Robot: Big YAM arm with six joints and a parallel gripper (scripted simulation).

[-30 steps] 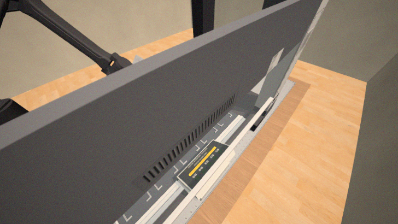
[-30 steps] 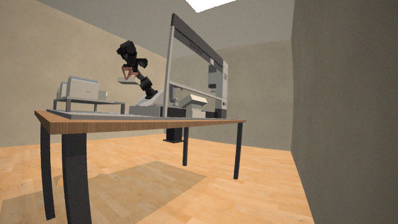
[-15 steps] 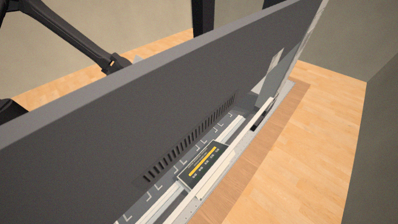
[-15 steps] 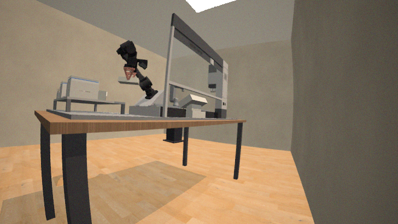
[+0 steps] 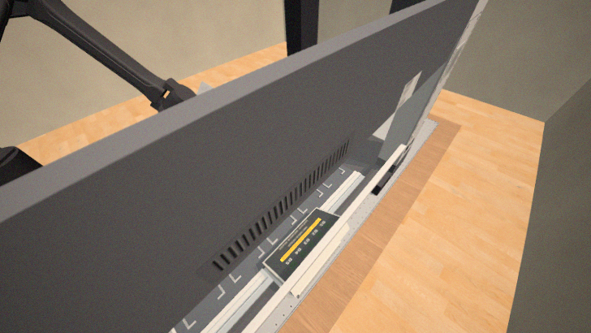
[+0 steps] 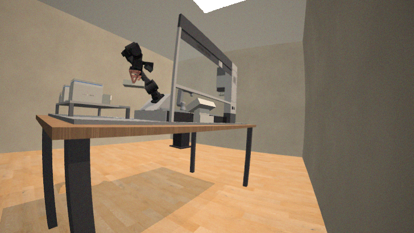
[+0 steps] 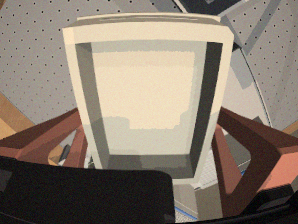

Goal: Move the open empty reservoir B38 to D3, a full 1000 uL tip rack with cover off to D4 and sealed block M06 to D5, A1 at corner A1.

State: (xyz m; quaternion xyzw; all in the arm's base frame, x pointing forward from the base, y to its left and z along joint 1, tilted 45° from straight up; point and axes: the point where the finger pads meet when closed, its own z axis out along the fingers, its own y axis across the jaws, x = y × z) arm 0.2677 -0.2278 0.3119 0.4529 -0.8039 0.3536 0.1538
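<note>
My gripper is shut on a pale, open one-well reservoir, held high in the air by its two long sides. Its single well faces the wrist camera and looks empty, with light and shadow on its floor. No name can be read on it. The SHELF stands left of the arm in the exterior view, with large pale boxes with a blue line and a smaller pale block. Several deck brackets show; a dark panel hides much of the deck. M06 and the READY key cannot be made out.
A tall dark-topped enclosure stands over the deck, with a crossbar low across its front. A sign lettered D1 to D5 stands before the brackets. A perforated plate lies below the reservoir.
</note>
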